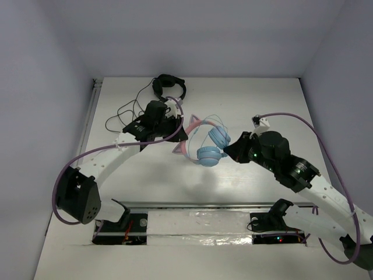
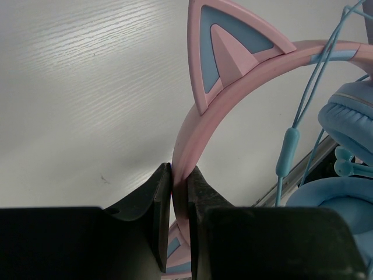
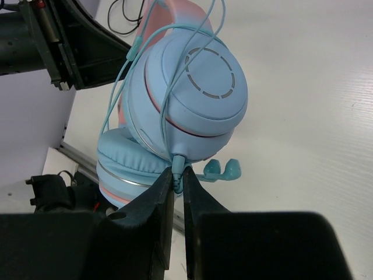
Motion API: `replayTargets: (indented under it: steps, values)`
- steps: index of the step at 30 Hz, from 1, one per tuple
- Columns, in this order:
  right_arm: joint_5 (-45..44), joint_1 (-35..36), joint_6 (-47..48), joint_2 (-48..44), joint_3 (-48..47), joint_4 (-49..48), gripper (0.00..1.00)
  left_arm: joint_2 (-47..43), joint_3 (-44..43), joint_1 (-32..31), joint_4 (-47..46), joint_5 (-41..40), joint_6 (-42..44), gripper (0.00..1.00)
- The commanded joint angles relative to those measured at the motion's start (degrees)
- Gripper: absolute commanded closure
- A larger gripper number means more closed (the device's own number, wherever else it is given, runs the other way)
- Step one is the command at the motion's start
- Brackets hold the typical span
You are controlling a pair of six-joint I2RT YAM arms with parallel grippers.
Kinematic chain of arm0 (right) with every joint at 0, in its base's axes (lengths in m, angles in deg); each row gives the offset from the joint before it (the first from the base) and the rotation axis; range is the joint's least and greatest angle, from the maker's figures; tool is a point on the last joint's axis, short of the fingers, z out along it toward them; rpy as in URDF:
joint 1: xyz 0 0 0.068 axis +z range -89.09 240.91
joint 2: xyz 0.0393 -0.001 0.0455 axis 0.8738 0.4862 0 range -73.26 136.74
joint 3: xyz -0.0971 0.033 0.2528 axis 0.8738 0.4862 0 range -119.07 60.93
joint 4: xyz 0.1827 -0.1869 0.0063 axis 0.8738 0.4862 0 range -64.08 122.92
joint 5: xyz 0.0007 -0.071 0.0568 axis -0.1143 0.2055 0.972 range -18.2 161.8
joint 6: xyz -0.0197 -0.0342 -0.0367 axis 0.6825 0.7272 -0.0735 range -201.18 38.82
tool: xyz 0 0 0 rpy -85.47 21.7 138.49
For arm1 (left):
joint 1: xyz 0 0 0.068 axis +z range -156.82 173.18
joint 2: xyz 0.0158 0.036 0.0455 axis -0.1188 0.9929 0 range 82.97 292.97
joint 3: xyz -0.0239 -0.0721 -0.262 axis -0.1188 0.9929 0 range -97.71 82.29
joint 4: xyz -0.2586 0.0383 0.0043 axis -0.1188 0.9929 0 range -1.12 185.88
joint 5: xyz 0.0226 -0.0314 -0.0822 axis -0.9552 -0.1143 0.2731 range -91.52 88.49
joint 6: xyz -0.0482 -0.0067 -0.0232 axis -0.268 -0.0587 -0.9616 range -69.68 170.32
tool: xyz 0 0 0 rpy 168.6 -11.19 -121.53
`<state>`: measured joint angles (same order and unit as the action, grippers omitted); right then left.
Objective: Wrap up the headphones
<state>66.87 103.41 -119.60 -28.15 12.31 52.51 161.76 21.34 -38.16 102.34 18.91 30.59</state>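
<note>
The headphones hang between my two grippers above the table. My left gripper is shut on the pink headband, just below a cat ear; from above, this gripper is left of the headphones. My right gripper is shut on the gathered end of the cable beside the light blue earcups. It appears as the right gripper beside the earcups in the top view. The thin pale blue cable loops loosely over the headband and earcups.
Black headphones with a tangled black cable lie at the back of the white table, behind my left arm. A metal rail runs along the near edge. Walls close in on the left, right and back.
</note>
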Motion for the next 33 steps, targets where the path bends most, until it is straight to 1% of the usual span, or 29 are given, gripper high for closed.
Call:
replayTargets:
  steps: [1,5,9,11,12,13,15,16,17,18,22,24,26,27,28,31,33]
  values:
    - [2.7,0.6,0.7,-0.8,-3.0,0.7,1.0,0.0,-2.4,2.5,-3.9,2.1,-1.2,1.0]
    - [9.0,0.6,1.9,0.4,-4.3,2.1,1.0,0.3,-2.3,3.8,-4.2,2.9,-1.0,1.0]
    - [8.3,0.6,2.6,-0.4,-4.3,3.8,1.0,0.7,-1.9,5.9,-5.5,5.6,-1.5,1.0]
    - [8.4,0.6,2.7,-0.6,-4.3,4.3,1.0,0.8,-2.0,5.9,-5.8,6.6,-1.5,1.0]
    - [8.6,0.6,2.7,-0.9,-4.3,4.2,0.98,0.7,-1.8,6.5,-5.8,6.7,-1.5,1.0]
    - [8.4,0.6,2.6,-1.2,-4.5,4.2,0.92,0.7,-1.8,6.5,-5.8,6.9,-1.6,1.0]
    - [7.2,0.6,2.3,-1.6,-4.6,4.1,0.82,0.1,-1.7,6.5,-5.7,6.9,-1.7,1.0]
    - [6.3,0.6,2.1,-1.8,-4.7,4.2,0.72,0.0,-1.7,6.5,-5.5,6.7,-1.8,1.0]
    - [6.2,0.6,2.1,-1.9,-4.7,4.2,0.67,-0.2,-1.8,6.5,-5.4,6.3,-1.7,1.0]
    - [6.8,0.6,2.2,-1.9,-4.6,3.8,0.59,-0.6,-2.0,6.5,-5.1,5.9,-1.7,1.0]
    - [12.6,0.6,3.3,-1.8,-3.5,1.3,0.54,-0.6,-2.6,6.5,-4.6,5.7,-1.5,1.0]
    - [15.1,0.6,4.0,-2.5,-3.0,-0.3,0.54,-0.3,-2.8,6.5,-4.4,5.6,-1.5,1.0]
    - [14.5,0.6,5.2,-3.1,-2.9,-0.6,0.54,-0.4,-2.8,6.5,-4.4,5.9,-1.4,1.0]
    - [12.8,0.6,5.5,-3.5,-2.4,-1.0,0.55,-0.5,-2.8,6.5,-4.4,5.9,-1.4,1.0]
    - [12.2,0.6,6.1,-3.5,-2.3,-1.4,0.65,-0.6,-2.9,6.5,-4.1,5.9,-1.3,1.0]
    - [8.5,0.6,7.9,-2.0,-1.2,-3.1,0.8,-1.3,-3.3,6.5,-3.1,5.9,-1.0,1.0]
    - [5.9,0.6,9.2,-1.1,-0.5,-5.0,0.81,-2.2,-3.5,6.5,-2.4,5.7,-0.5,1.0]
